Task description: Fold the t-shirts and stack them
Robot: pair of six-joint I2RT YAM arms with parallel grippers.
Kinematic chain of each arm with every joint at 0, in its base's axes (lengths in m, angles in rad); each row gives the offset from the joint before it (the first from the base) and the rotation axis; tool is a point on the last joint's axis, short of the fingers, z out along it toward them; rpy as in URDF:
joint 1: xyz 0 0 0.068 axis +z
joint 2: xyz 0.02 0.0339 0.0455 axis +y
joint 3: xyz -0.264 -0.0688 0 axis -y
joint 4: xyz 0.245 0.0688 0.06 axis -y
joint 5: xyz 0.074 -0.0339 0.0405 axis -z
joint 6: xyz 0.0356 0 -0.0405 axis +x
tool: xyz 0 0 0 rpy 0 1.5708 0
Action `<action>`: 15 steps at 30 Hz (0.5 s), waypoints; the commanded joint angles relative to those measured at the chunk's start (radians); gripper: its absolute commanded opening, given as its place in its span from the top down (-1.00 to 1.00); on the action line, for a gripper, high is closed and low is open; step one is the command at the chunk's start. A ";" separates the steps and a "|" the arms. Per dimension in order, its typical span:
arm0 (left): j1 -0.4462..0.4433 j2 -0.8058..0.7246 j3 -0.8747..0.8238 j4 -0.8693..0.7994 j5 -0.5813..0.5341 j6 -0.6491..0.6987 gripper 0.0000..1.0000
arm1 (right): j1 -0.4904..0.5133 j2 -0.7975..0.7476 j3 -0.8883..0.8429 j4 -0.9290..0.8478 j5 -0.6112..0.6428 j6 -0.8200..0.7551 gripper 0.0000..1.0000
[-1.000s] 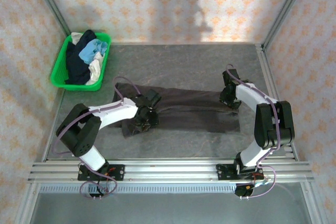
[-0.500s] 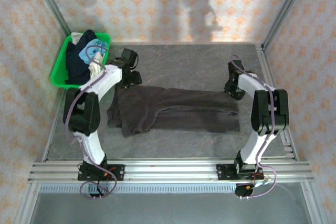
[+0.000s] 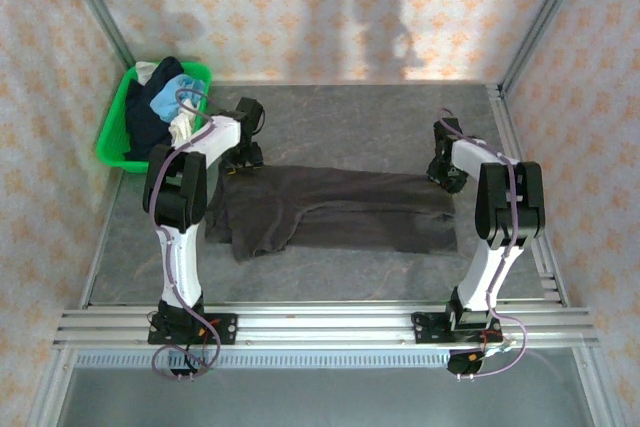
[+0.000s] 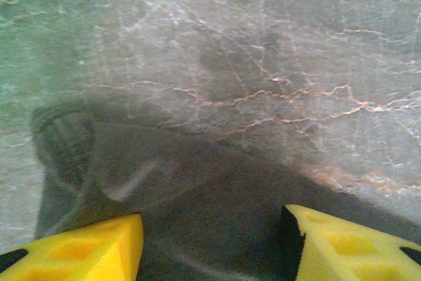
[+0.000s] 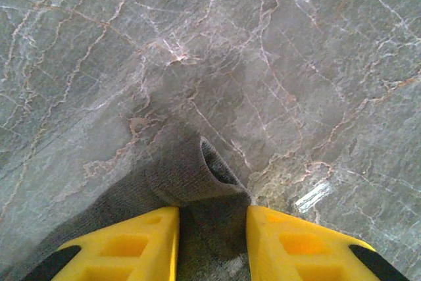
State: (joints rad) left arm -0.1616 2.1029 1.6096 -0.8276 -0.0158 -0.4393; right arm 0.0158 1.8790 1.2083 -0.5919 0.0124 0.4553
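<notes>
Dark brown-grey t-shirt [image 3: 340, 212] lies spread across the middle of the grey marbled surface [image 3: 350, 122], a wide band of plain, soft, matte cloth running from left to right. Its lower left part hangs down in a broader flap, and a faint crease runs along its length, so it looks partly folded. The left end effector [image 3: 243, 157] sits at the shirt's upper left corner. In the left wrist view its yellow fingers [image 4: 85, 248] stand well apart with dark cloth lying between them, so it [image 4: 210, 228] is open and nothing looks pinched. The right end effector [image 3: 445, 175] sits at the shirt's upper right corner. In the right wrist view it [image 5: 212, 222] is still closing around a rolled bunch of hem that lies between its fingers [image 5: 131, 241], not yet gripping the cloth. Placing one arm at each far corner probably serves to lift that edge evenly for a fold. Other t-shirts [image 3: 165, 107], navy, light blue and cream, are heaped in a green basket [image 3: 140, 163] at the upper left, waiting their turn.
</notes>
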 commanded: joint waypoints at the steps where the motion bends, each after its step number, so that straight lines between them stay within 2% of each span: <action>1: 0.005 -0.090 0.015 -0.065 -0.079 0.046 -0.22 | -0.009 0.033 -0.007 -0.003 0.003 -0.004 0.39; 6: 0.012 -0.138 -0.029 -0.103 -0.167 0.076 -0.30 | -0.012 0.030 -0.009 -0.003 0.006 -0.009 0.40; 15: 0.035 -0.109 -0.126 -0.027 -0.029 0.050 -0.17 | -0.013 0.035 0.003 -0.006 -0.007 0.000 0.40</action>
State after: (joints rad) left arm -0.1295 1.9694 1.4986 -0.8684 -0.0761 -0.3912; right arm 0.0105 1.8801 1.2083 -0.5919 0.0113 0.4549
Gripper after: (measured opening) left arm 0.590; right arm 0.302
